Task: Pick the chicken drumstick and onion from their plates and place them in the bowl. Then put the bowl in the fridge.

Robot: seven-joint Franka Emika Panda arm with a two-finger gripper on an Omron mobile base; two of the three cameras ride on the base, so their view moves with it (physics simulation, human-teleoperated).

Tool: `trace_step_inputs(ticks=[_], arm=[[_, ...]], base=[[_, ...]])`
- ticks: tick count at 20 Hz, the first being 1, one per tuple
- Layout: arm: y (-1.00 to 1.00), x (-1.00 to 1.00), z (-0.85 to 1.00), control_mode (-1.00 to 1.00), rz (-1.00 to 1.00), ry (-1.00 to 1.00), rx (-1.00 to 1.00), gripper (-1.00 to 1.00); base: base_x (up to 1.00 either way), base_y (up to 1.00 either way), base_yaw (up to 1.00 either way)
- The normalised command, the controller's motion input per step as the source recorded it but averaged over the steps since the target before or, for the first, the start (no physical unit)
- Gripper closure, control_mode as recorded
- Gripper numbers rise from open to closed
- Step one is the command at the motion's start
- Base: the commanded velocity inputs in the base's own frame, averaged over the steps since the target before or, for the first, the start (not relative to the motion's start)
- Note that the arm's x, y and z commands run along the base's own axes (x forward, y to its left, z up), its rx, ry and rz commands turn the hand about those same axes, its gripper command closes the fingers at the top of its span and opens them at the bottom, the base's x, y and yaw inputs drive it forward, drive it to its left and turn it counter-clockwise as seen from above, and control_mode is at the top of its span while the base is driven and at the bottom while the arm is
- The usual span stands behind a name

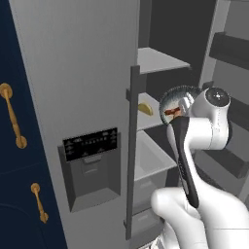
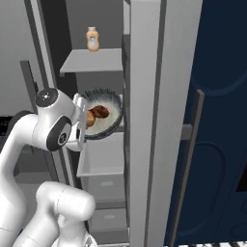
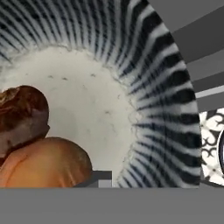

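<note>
Bowl [image 2: 107,126]: sitting at mid height in the open fridge [image 1: 73,73], over the front edge of a grey shelf [image 2: 101,161]; whether it is resting on that shelf or hanging clear of it, cannot tell.
Contents: chicken drumstick [image 3: 22,116] and onion [image 3: 46,164] are lying together inside the bowl, touching, against one side of the pale floor.
Gripper [image 1: 176,113]: working at the bowl's near rim, wrist blocking the fingers in both base views. Jaw gap and grip on rim: cannot tell.
Fridge interior: upper shelf is carrying a small orange bottle [image 2: 92,38]; a yellow item [image 1: 145,109] is lying near the left edge of the mid shelf; drawers are sitting below.
Surroundings: navy cabinets w/ gold handles [image 1: 12,116] are flanking the fridge door.
Progress: both foods are in the bowl, so the loading part looks done. Bowl is inside the fridge opening.
Remaining (est.): confirming the bowl is seated on the shelf, letting go, pulling the arm clear.
</note>
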Motion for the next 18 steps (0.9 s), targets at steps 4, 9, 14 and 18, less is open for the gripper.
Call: trace_step_inputs(ticks=[4,9,14,18], arm=[[0.03,-0.01,0.00,-1.00,0.00,-0.11,-0.01,1.00],[0.28,-0.06,0.00,-1.00,0.00,-0.12,-0.03,1.00],[0.20,-0.37,0.29,-1.00,0.00,-0.12,-0.02,1.00],[-0.02,-0.50,0.67,-1.00,0.00,-0.02,0.00,1.00]], base=[[0.00,0.00,0.00],[0.00,0.00,0.00],[0.00,0.00,0.00],[0.00,0.00,0.00]])
